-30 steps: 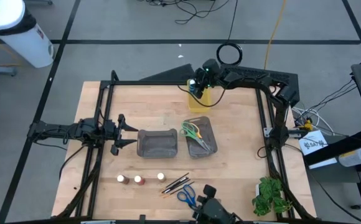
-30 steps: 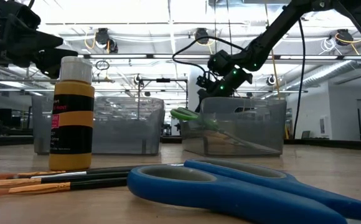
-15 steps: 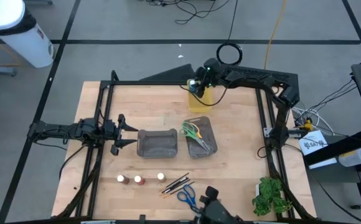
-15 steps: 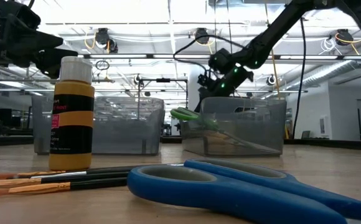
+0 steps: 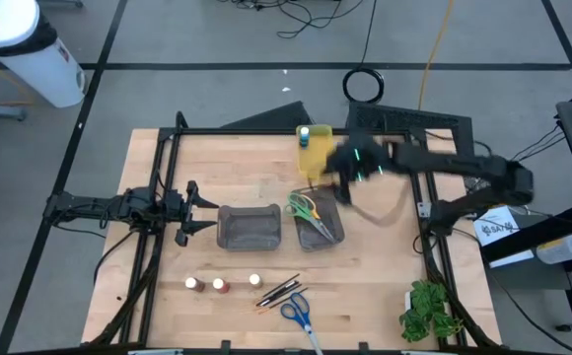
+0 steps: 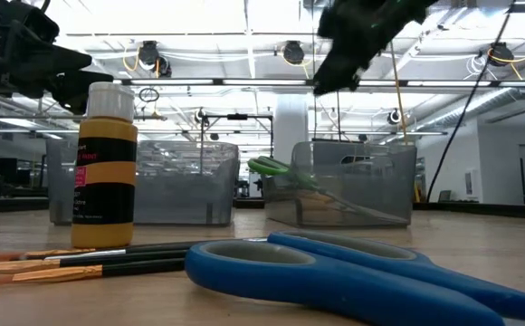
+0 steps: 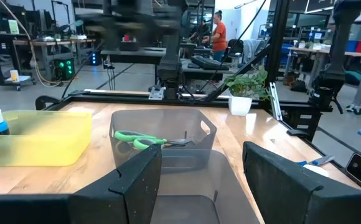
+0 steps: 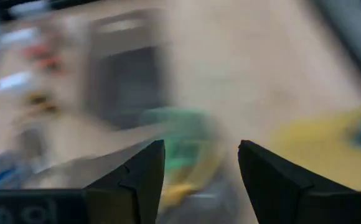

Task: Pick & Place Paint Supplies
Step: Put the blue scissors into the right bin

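- Left gripper [image 5: 207, 209] hovers still above the table's left, fingers spread apart and empty, pointing at the left grey bin [image 5: 249, 227], which looks empty.
- Three small pots [image 5: 222, 285] stand in a row near the front edge; the low view shows one up close as a yellow-labelled pot [image 6: 103, 167] with a pale cap.
- Brushes [image 5: 278, 291] lie just right of the pots, with the blue scissors [image 5: 297, 313] beside them at the front.
- Green and yellow scissors [image 5: 306, 209] lie in the right grey bin [image 5: 333, 229].
- A white-capped blue pot [image 5: 305, 133] sits in the yellow bin [image 5: 317, 161] behind it.
- Right gripper [image 8: 201, 163] is blurred above the right grey bin's back edge, fingers apart, holding nothing.
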You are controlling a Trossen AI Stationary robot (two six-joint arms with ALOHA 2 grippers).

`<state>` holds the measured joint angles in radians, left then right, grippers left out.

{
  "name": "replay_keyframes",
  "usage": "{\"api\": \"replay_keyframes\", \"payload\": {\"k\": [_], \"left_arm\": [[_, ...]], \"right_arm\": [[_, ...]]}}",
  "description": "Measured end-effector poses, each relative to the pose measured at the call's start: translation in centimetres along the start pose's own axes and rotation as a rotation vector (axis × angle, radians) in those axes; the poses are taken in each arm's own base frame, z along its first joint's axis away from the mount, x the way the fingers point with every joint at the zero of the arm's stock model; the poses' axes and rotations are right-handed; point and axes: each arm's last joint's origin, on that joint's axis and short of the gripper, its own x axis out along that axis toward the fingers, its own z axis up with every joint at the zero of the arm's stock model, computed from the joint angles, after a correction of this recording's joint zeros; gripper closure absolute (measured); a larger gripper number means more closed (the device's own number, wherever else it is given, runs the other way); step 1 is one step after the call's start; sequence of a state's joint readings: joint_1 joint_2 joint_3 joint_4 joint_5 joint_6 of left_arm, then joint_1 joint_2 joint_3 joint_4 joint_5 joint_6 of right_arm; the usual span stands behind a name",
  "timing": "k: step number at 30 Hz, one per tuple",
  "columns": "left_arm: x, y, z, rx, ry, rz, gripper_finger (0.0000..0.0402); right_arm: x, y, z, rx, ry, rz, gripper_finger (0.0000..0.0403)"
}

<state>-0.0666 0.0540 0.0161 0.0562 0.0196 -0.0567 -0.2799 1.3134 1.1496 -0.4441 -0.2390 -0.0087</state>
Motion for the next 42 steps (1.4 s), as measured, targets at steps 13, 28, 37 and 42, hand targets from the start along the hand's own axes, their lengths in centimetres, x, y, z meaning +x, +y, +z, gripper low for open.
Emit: {"api": "replay_keyframes", "payload": {"k": [13, 28, 37, 42], "left_arm": [[0.0, 0.0, 0.0, 0.0, 0.001, 0.0, 0.0165], [0.0, 0.0, 0.0, 0.0, 0.0, 0.002, 0.0165], [0.0, 0.0, 0.0, 0.0, 0.0, 0.002, 0.0165], [0.0, 0.0, 0.0, 0.0, 0.001, 0.002, 0.0165]], "right_arm": [[3.8, 19.6, -14.5, -0.331, -0.238, 0.392, 0.0228], [14.8, 28.4, -15.0, -0.436, -0.038, 0.33, 0.0242], [18.7, 28.9, -16.4, -0.384, 0.076, 0.266, 0.0262], [17.7, 28.5, -17.5, -0.393, 0.222, 0.171, 0.0273]]}}
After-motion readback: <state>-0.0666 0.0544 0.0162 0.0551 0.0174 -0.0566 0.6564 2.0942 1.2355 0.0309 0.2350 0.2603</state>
